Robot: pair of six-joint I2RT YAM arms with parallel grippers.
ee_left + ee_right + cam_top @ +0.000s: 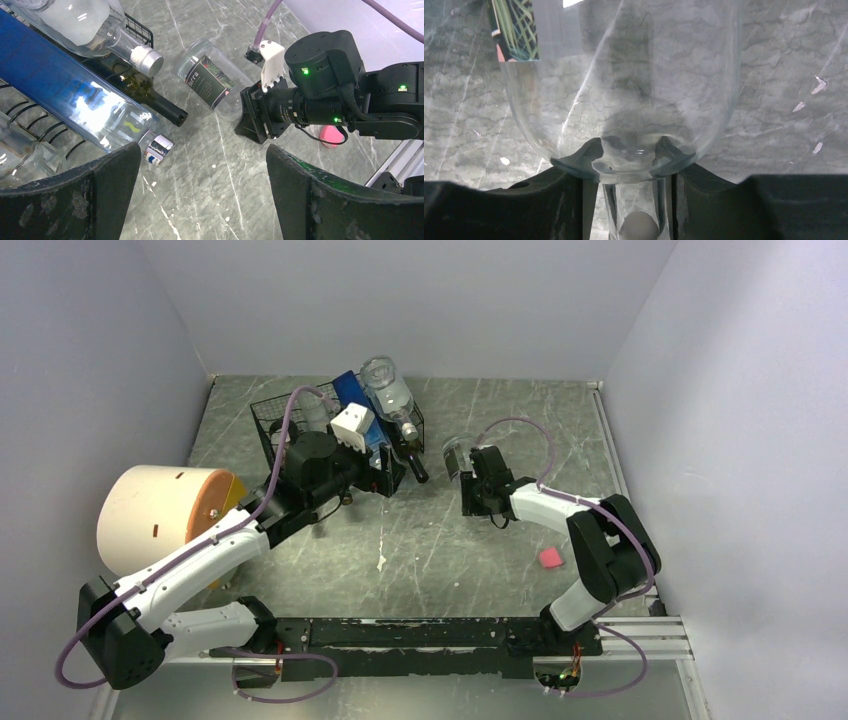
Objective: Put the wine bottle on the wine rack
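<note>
Left gripper, jaws spread wide, hovers at the wine rack, upper left of centre. The rack holds a blue bottle, a silver-capped clear bottle and a dark bottle. Wine bottle lies on the table, right of centre. Its neck sits between the right gripper fingers; whether they clamp it cannot be told.

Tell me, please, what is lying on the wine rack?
On the wine rack lie a clear bottle with a silver cap, a blue bottle, a dark green bottle and another clear bottle. The left arm hides part of the rack from above.
</note>
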